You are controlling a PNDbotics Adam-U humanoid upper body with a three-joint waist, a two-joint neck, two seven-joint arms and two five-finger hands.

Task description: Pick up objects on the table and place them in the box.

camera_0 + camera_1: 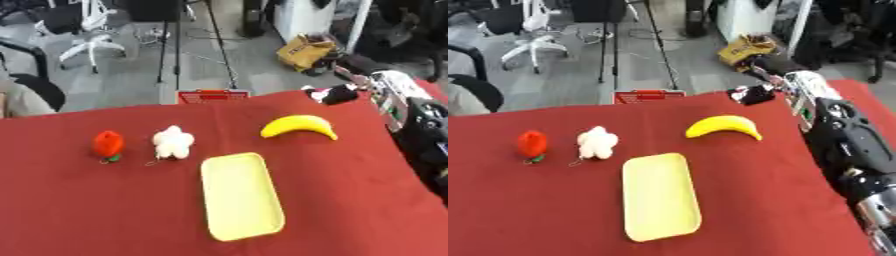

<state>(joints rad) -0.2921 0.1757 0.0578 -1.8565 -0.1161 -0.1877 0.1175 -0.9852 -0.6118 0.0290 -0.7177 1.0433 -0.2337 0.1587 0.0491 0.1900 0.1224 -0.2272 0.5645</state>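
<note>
right hand (756, 93) at far right edge, finger state unclear. banana (298, 126) nearest: light, smooth, bruisable; best grasped mid-curve, then into tray (241, 196).

Grey floor (131, 75) beyond the red-clothed tabletop (87, 210), with white swivel chair (87, 30), black tripod (175, 45), yellow bag (304, 51).

No legible text, seemingly.

The right arm (846, 145) stretches forward, right hand (754, 94) at the far edge.
</note>
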